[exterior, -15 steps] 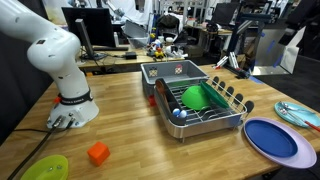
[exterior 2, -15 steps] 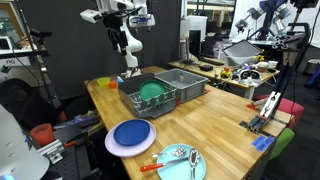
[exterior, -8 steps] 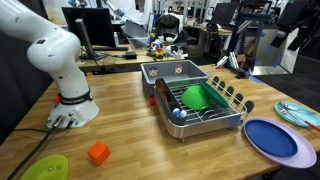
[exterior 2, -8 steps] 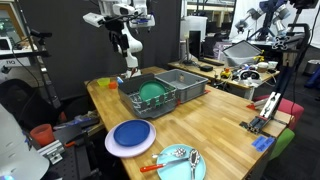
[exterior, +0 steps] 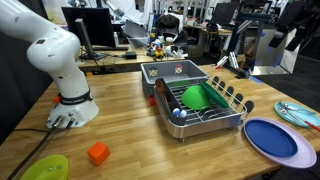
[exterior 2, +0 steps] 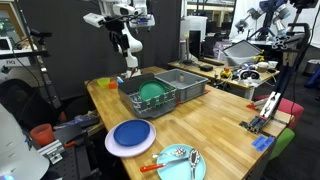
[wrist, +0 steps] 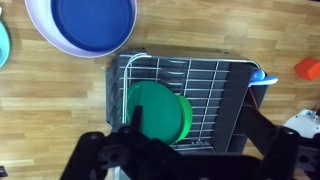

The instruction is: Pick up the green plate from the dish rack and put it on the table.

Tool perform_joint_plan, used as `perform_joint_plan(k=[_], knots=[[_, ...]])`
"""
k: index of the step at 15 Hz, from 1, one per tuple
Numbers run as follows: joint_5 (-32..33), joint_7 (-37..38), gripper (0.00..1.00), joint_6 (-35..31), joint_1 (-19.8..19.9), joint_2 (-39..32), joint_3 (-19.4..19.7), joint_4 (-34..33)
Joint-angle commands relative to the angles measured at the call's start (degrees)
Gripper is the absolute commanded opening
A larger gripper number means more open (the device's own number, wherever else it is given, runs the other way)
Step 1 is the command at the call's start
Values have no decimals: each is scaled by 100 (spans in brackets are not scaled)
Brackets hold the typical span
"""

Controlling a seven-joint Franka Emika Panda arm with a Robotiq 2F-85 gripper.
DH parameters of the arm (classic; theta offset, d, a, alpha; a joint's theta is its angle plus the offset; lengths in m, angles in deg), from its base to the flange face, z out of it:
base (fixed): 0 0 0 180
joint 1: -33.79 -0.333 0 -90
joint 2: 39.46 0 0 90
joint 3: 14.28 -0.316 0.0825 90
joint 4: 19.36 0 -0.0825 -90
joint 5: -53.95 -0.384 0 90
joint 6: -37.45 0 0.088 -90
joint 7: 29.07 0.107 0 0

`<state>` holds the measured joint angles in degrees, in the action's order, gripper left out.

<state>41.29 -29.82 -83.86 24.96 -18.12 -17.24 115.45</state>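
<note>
The gripper (wrist: 195, 152) hangs with its jaws spread wide, holding nothing, well above the table (wrist: 50, 110). In an exterior view it (exterior 2: 128, 18) sits high over the scene. Straight below the gripper is the rack (wrist: 215, 95), and the green plate (wrist: 155, 112) sits among the wires at one end of it, almost under the fingers. It shows teal in an exterior view (exterior 2: 150, 92). Beyond the rack, farther from the gripper, a blue plate (wrist: 92, 22) lies flat on a larger lilac plate. An orange block (wrist: 308, 68) lies off to one side. A grey bin (exterior 2: 188, 80) stands just beside the rack. A lime plate (exterior: 45, 168) lies well away, near the arm's base (exterior: 72, 112).
</note>
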Motion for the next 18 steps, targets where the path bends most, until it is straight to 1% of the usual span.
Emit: perform_joint_plan(k=[1, 7, 10, 15, 18], knots=[[-104, -66, 100, -256, 3, -519, -95, -255], [-150, -462, 100, -967, -178, -1802, -331, -751], [52, -506, 100, -1234, -194, -2380, -494, -1018], [245, -527, 100, -1429, -182, -3122, -653, -1422], [389, -263, 100, -1390, -200, -3425, -656, -1546]])
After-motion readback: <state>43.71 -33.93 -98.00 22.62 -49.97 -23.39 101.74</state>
